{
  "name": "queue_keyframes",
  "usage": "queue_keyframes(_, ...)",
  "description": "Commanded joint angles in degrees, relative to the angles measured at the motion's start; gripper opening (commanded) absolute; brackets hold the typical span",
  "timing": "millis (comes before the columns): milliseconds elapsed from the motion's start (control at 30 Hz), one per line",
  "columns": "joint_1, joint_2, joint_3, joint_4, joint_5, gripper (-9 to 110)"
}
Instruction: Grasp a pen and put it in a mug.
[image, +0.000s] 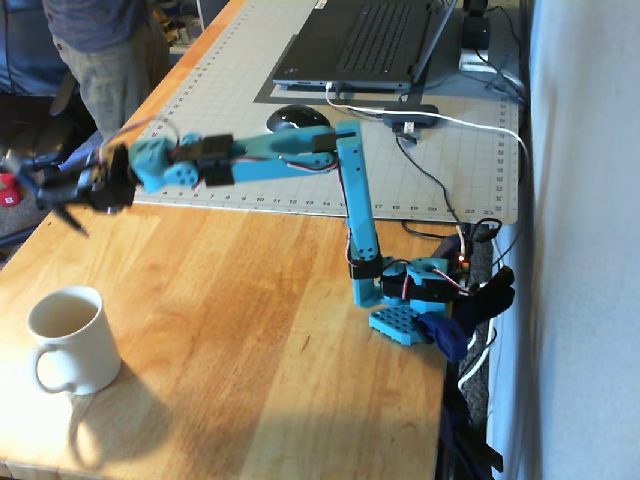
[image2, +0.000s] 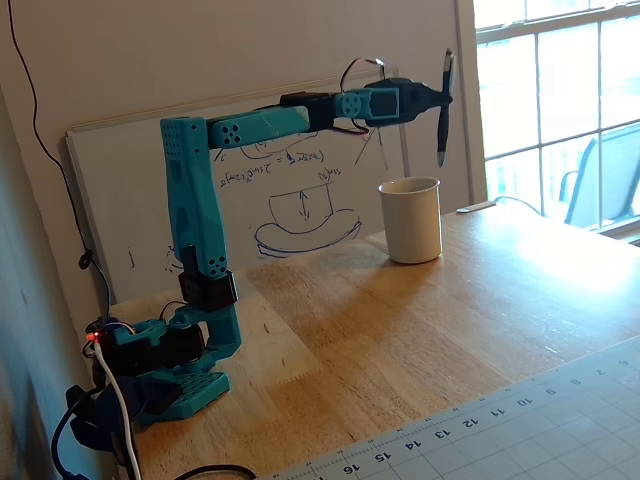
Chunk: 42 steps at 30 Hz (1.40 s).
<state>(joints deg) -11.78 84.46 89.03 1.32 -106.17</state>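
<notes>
The cream-white mug (image: 68, 340) (image2: 411, 220) stands upright on the wooden table, near the front left corner in one fixed view. My gripper (image: 62, 192) (image2: 440, 97) is held high at the end of the outstretched blue arm, shut on the thin dark pen (image2: 444, 125). In a fixed view the pen hangs nearly vertical, tip down, above the mug's rim level and just to its right. In the other fixed view the gripper and pen are motion-blurred, well behind the mug.
A gridded cutting mat (image: 250, 150) with a laptop (image: 370, 40), a mouse (image: 297, 118) and cables lies behind the arm. The arm's base (image: 400, 295) sits at the table's right edge. A person (image: 100, 50) stands beyond the table. A whiteboard (image2: 300, 200) leans on the wall.
</notes>
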Motion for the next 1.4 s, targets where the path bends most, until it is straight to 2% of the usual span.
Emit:
queue_keyframes(0, -4.4, 0.7, -1.3, -4.7, -1.8, 2)
queue_keyframes(433, -12.3, -3.3, -1.5, -5.6, -1.8, 2)
queue_keyframes(867, -12.7, -5.9, -0.9, -5.4, -2.5, 2)
queue_keyframes(1233, -10.9, -1.6, -0.6, -5.0, -1.5, 20)
queue_keyframes(1367, -9.4, 3.0, 2.2, -5.0, 5.1, 23)
